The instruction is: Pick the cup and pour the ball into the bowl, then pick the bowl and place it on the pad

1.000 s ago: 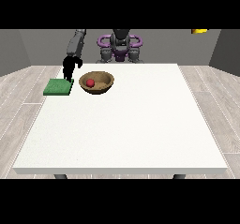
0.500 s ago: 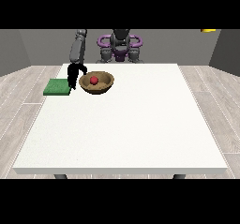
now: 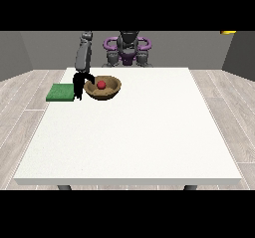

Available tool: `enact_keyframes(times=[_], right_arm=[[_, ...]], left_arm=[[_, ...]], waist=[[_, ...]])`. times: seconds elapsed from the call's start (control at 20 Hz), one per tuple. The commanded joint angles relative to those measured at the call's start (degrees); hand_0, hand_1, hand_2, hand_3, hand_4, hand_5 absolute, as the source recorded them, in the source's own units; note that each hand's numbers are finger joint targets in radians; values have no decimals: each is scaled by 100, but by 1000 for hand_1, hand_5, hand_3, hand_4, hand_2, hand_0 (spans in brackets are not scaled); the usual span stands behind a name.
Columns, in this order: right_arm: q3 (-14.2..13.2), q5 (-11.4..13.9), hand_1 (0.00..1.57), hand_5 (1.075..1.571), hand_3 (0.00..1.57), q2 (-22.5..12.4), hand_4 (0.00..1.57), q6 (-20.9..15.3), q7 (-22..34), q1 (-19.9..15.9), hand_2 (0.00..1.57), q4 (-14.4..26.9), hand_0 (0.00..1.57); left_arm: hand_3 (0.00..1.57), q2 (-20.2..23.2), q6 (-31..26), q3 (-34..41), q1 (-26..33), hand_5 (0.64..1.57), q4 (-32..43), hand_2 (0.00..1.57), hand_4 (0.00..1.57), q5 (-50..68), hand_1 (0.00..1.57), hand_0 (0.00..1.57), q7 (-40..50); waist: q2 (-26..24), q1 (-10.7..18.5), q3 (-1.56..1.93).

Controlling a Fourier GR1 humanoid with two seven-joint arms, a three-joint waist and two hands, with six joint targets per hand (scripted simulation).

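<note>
The black robot hand at the view's left [image 3: 78, 85] hooks its thumb over the rim of the round brown wooden bowl [image 3: 110, 91], which holds a small red ball [image 3: 101, 85] and sits just beside the flat green square pad [image 3: 60, 92].

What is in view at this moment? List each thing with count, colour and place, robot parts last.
table: one, white, fills the middle of the view.
bowl: one, brown, far left part of the table.
ball: one, red, inside the bowl.
pad: one, green, on the table's far left edge, left of the bowl and apart from it.
yellow object: one, top right corner, cut off; cannot tell what it is.
robot torso: one, grey and purple, behind the table's far edge.
hand at the view's left: one, black, lowered between pad and bowl, at the bowl's left rim.
</note>
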Motion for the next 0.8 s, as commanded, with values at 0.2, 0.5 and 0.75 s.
enact_keyframes(times=[0.2,0.5,0.75], right_arm=[[125,70,0,1550,0,308,448,-361,-54,-420,0,368,0],[-98,8,0,1568,0,106,615,-998,410,-351,0,602,0],[33,436,1571,1471,1571,-365,944,-1463,495,66,1571,695,1571]], left_arm=[[0,175,-50,84,184,1537,-93,0,1023,115,0,0,-128],[0,448,-327,315,284,1540,2,0,1023,442,0,0,-55],[0,448,-360,372,63,1529,-140,0,1028,606,0,0,-147]], waist=[[218,-9,92],[161,104,88],[667,261,80]])
